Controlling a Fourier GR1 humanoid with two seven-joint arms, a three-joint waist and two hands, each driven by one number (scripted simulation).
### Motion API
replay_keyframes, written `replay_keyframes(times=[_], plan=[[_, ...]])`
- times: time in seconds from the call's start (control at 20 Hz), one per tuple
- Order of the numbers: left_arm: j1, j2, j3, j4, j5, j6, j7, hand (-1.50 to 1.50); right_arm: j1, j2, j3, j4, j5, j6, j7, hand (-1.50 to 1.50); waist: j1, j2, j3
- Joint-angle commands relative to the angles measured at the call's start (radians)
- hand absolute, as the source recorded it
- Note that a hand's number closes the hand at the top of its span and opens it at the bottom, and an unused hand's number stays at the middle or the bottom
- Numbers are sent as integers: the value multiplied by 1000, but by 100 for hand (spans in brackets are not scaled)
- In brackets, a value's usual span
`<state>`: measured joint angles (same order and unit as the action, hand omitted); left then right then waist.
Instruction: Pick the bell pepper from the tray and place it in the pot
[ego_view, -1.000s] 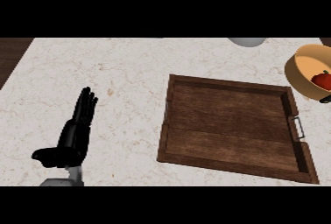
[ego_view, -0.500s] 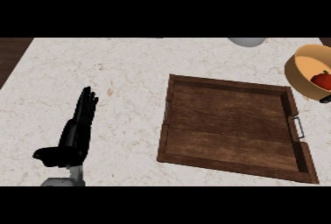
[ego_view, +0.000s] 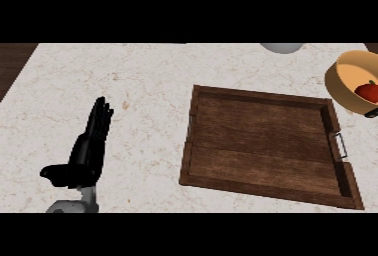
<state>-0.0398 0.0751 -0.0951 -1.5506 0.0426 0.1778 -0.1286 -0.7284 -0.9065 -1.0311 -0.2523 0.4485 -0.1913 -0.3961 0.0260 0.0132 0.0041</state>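
Observation:
A dark wooden tray (ego_view: 199, 140) lies right of the middle of the marble counter, with nothing on its boards. At the right edge stands a tan pot (ego_view: 341, 85), cut off by the frame, and a red bell pepper (ego_view: 367, 91) sits inside it. My left hand (ego_view: 87, 150) rests open on the counter at the lower left, fingers straight and pointing away, well apart from the tray. My right hand just shows at the right edge, by the pot.
A pale rounded object (ego_view: 280, 47) peeks in at the counter's far edge, left of the pot. A small metal handle (ego_view: 342, 146) sticks out from the tray's right side. Dark wood floor (ego_view: 15, 62) shows past the counter's left edge.

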Motion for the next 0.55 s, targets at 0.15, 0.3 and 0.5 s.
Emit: replay_keyframes(times=[0.15, 0.3, 0.5], plan=[[35, 23, 27, -31, 30, -36, -8, 0, 42, -79, -21, 8, -63, 12, -3, -150, 2, -4, -1], [32, 8, 2, -26, -4, -19, -17, 0, 65, -77, -52, 13, -99, -26, -37, -150, 3, -2, 0], [-8, 4, 6, -33, -11, 1, 34, 0, 132, -87, -92, 33, -144, -28, -81, -150, 0, 0, 2]])
